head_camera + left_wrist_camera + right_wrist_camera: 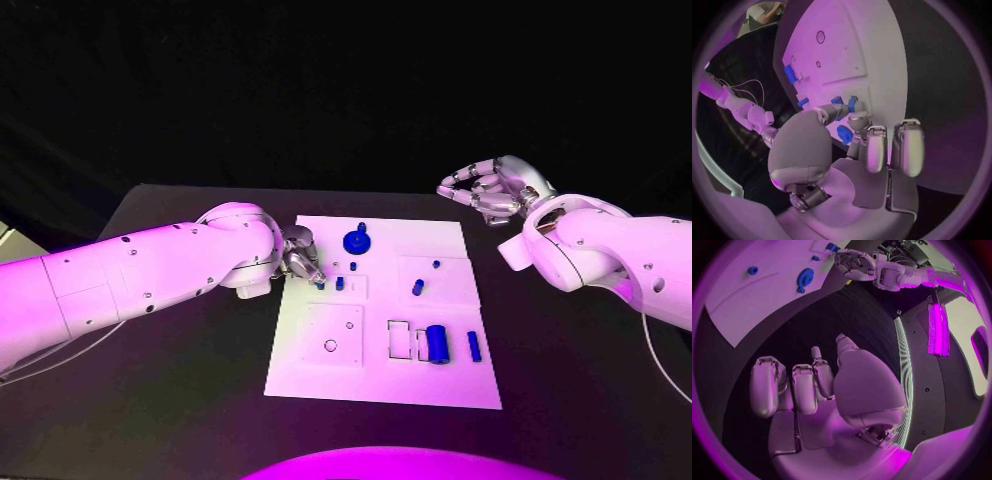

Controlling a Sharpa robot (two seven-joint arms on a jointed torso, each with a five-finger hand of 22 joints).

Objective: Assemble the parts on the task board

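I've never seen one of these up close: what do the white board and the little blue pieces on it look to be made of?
The task board looks like matte white plastic, flat with cut-out recesses. The blue parts, probably moulded or printed plastic, show solid even colour with a faint sheen; I can't be sure.

White screw-dotted arms [144,275], thin cables, silver hands [495,188]

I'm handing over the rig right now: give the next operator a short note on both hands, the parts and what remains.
Left hand: at the task board's left edge, fingertips on a small blue part; a firm grip cannot be confirmed.
Right hand: raised beyond the board's far right corner, fingers curled, holding nothing.
Parts: blue round part near the far edge, small pegs mid-board, blue cylinder and bar near the right edge.
Remaining: most parts look loose.
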